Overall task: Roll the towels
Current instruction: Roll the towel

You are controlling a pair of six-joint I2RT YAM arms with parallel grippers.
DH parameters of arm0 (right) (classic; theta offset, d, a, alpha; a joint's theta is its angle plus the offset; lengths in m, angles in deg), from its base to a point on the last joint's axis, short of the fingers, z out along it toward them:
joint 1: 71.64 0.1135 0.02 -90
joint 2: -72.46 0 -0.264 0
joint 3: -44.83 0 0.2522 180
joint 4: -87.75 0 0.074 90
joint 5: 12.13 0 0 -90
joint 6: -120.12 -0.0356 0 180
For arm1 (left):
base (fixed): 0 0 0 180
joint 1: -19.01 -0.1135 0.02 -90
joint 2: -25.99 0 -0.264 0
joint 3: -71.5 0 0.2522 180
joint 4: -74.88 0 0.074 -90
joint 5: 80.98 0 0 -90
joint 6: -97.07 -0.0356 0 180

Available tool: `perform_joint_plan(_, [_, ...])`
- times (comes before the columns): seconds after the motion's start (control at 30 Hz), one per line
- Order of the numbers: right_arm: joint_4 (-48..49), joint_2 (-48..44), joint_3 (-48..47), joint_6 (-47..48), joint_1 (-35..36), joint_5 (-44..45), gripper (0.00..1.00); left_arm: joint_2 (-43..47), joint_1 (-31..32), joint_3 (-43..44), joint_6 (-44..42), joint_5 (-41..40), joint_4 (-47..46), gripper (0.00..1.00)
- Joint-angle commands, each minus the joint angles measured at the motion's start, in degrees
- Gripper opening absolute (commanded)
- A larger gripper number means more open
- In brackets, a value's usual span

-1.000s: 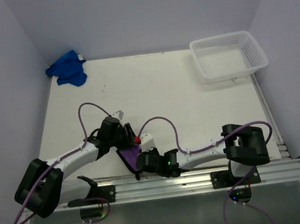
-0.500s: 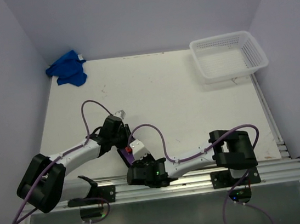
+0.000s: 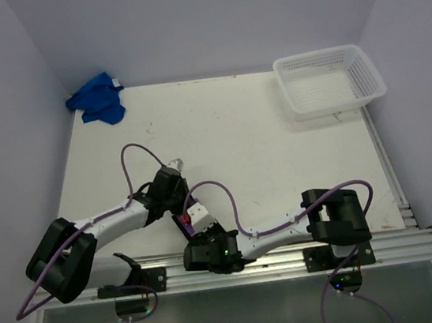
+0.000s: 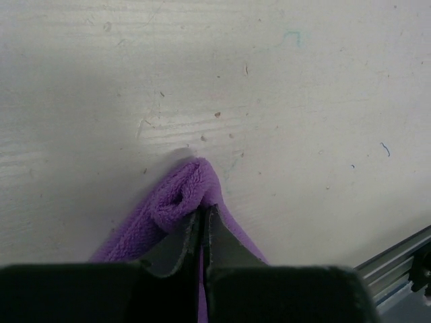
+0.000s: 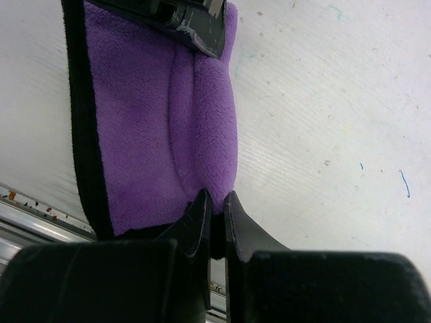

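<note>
the purple towel [image 5: 141,114] lies flat on the white table [image 3: 236,135] at its near edge, just in front of the aluminium rail [image 3: 308,254] and between the two wrists. the left gripper [image 4: 203,214] comes at it from the far side with its fingers pressed together, pinching the cloth: in the left wrist view a small humped fold of purple pile bulges just ahead of the fingertips, and cloth shows on both sides of them. the right gripper [image 5: 214,205] reaches in from the near side, its arm stretched leftward along the rail, and its fingers are nearly touching, nipping the near edge of the same towel. in the right wrist view the towel has a dark border down one long side and along the near end, and a soft ridge runs lengthwise through the purple from the right fingertips toward the left gripper's fingers, which sit on the far end. the blue towel [image 3: 98,101] lies crumpled in the far left corner of the table against the wall, well apart from both arms. a white mesh basket [image 3: 368,78] sits in the far right corner.
</note>
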Motion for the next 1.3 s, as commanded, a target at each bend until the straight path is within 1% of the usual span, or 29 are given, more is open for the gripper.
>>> perform_joint_plan(0.0, [-6.1, 0.2, -2.0, -0.8, 3.4, 2.9, 0.0, 1.2, -0.9, -6.5, 2.8, -11.3, 1.8, 0.0])
perform_joint_plan(0.07, [-6.2, 0.8, -2.4, 0.4, 4.5, 3.6, 0.0, 4.7, -1.0, -8.7, 5.1, -9.4, -3.2, 0.0])
perform_joint_plan(0.1, [-6.2, 1.0, -2.7, 0.8, 5.0, 4.4, 0.0, 5.7, -1.0, -11.2, 7.9, -8.9, -5.0, 0.0])
perform_joint_plan(0.13, [-7.1, 1.8, -3.1, 1.6, 5.5, 5.0, 0.0, 7.6, -1.1, -12.3, 8.8, -7.6, -9.8, 0.0])
perform_joint_plan(0.2, [-8.2, 2.9, -4.9, 2.4, 7.0, 6.4, 0.0, 9.0, -1.1, -15.5, 11.7, -6.6, -13.6, 0.0])
perform_joint_plan(0.23, [-9.6, 3.6, -5.5, 3.0, 7.5, 7.1, 0.0, 10.3, -1.2, -16.4, 12.2, -6.3, -16.8, 0.0])
perform_joint_plan(0.3, [-11.6, 5.7, -7.8, 3.3, 9.0, 8.3, 0.0, 11.7, -1.2, -18.4, 13.6, -6.1, -19.1, 0.0])
perform_joint_plan(0.33, [-14.0, 6.5, -8.7, 3.5, 9.5, 9.6, 0.0, 13.0, -1.2, -19.2, 13.9, -5.7, -21.9, 0.0])
perform_joint_plan(0.47, [-20.9, 10.8, -14.9, 3.5, 11.7, 13.4, 0.0, 14.3, -1.5, -21.6, 15.7, -4.6, -28.1, 0.0])
perform_joint_plan(0.5, [-22.3, 12.2, -15.8, 3.5, 11.9, 13.9, 0.0, 14.1, -1.6, -22.1, 16.3, -4.6, -29.4, 0.0])
perform_joint_plan(0.53, [-24.3, 12.7, -16.5, 3.9, 11.9, 14.5, 0.0, 13.3, -1.8, -22.3, 16.6, -2.9, -32.2, 0.0])
perform_joint_plan(0.6, [-25.8, 13.8, -18.3, 4.8, 12.1, 16.1, 0.0, 12.2, -1.8, -22.5, 17.2, -2.3, -34.6, 0.0])
perform_joint_plan(0.63, [-27.1, 14.0, -18.7, 5.7, 12.1, 16.8, 0.0, 11.5, -1.9, -22.5, 17.3, -1.5, -37.9, 0.0])
perform_joint_plan(0.7, [-27.9, 14.6, -19.6, 7.1, 12.1, 18.1, 0.0, 9.3, -2.2, -22.5, 17.1, -0.6, -41.0, 0.0])
perform_joint_plan(0.8, [-29.1, 15.6, -20.4, 10.6, 12.4, 19.5, 0.0, 5.9, -3.2, -22.5, 16.9, 2.2, -47.4, 0.0])
perform_joint_plan(0.83, [-29.1, 16.3, -20.5, 13.4, 12.5, 20.0, 0.0, 5.0, -4.0, -22.5, 16.9, 3.1, -50.8, 0.0])
perform_joint_plan(0.93, [-29.8, 18.4, -20.9, 17.9, 13.3, 22.4, 0.0, 1.4, -5.1, -21.6, 16.1, 6.3, -55.6, 0.0])
perform_joint_plan(1.1, [-29.0, 20.3, -20.2, 22.9, 13.7, 23.3, 0.0, -1.5, -5.4, -19.1, 14.2, 8.2, -59.2, 0.0])
perform_joint_plan(1.2, [-26.6, 19.2, -18.1, 24.0, 14.0, 21.8, 0.0, -2.6, -5.6, -19.0, 13.3, 8.9, -59.2, 0.0])
perform_joint_plan(1.27, [-23.9, 18.4, -16.0, 24.5, 14.0, 19.6, 0.0, -3.0, -5.6, -20.4, 13.1, 9.0, -58.9, 0.0])
